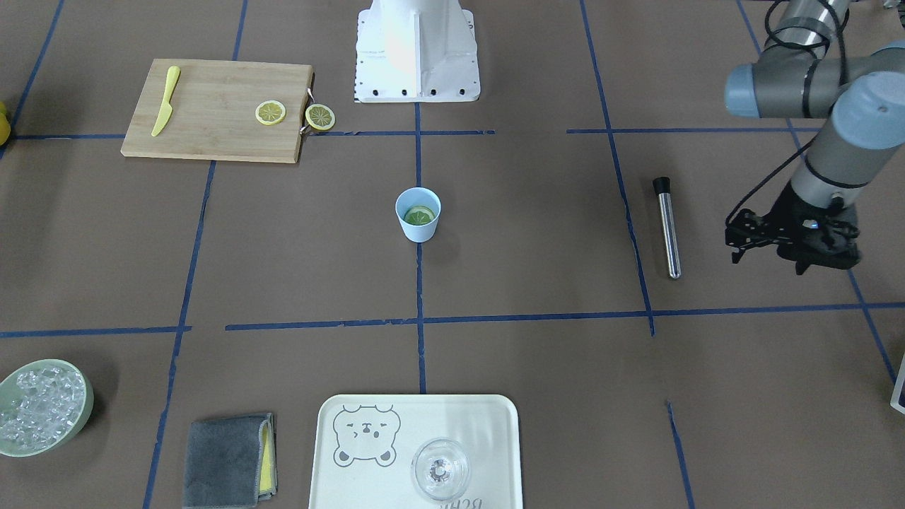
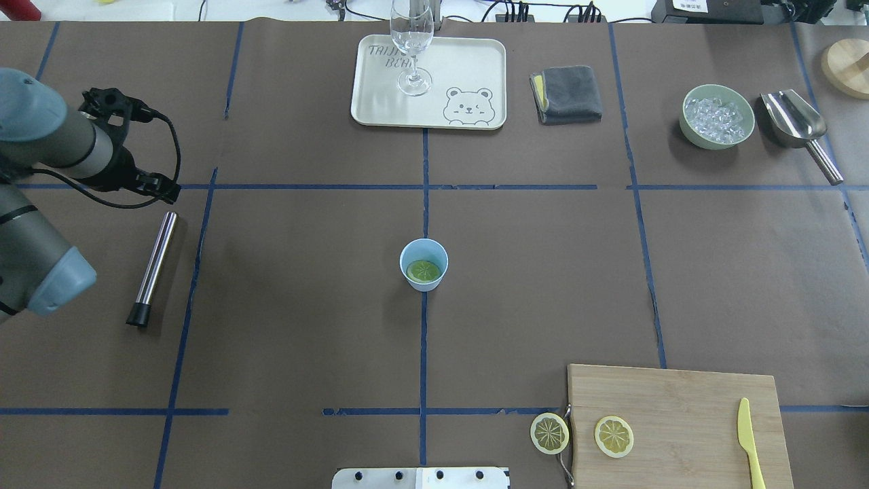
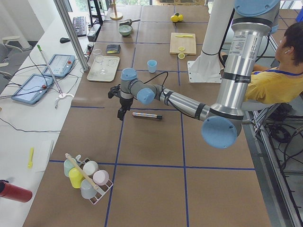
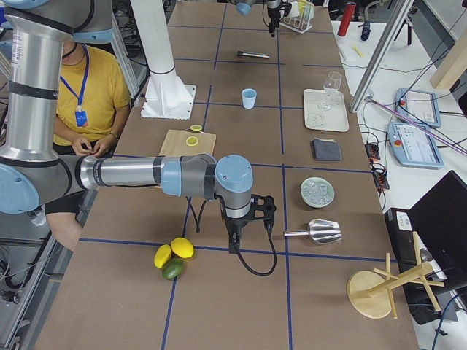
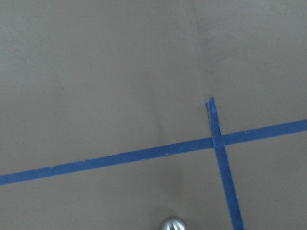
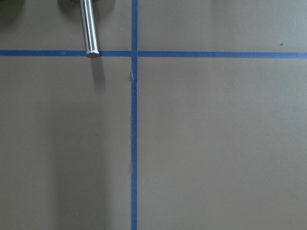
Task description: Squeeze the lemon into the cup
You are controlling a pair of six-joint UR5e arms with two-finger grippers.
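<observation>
The light-blue cup (image 1: 409, 230) (image 2: 405, 260) stands upright at the table's centre with one lemon slice (image 1: 419, 215) (image 2: 424, 271) lying inside it. A second slice (image 1: 271, 112) (image 2: 614, 435) lies on the wooden cutting board (image 1: 212, 134), and a third (image 1: 319, 117) (image 2: 549, 433) lies on the table at the board's handle. My left gripper (image 1: 771, 261) (image 2: 136, 149) hangs far from the cup near the table's left end, fingers apart and empty. My right gripper (image 4: 237, 237) shows only in the exterior right view, far from the cup; it is open.
A steel rod with a black cap (image 1: 667, 227) (image 2: 152, 267) lies beside my left gripper. A yellow knife (image 1: 165, 101) lies on the board. A tray (image 1: 481, 424) bears a clear glass (image 1: 440, 468). A grey cloth (image 1: 228, 459), a bowl of ice (image 1: 83, 417) and a scoop (image 2: 794, 122) are nearby.
</observation>
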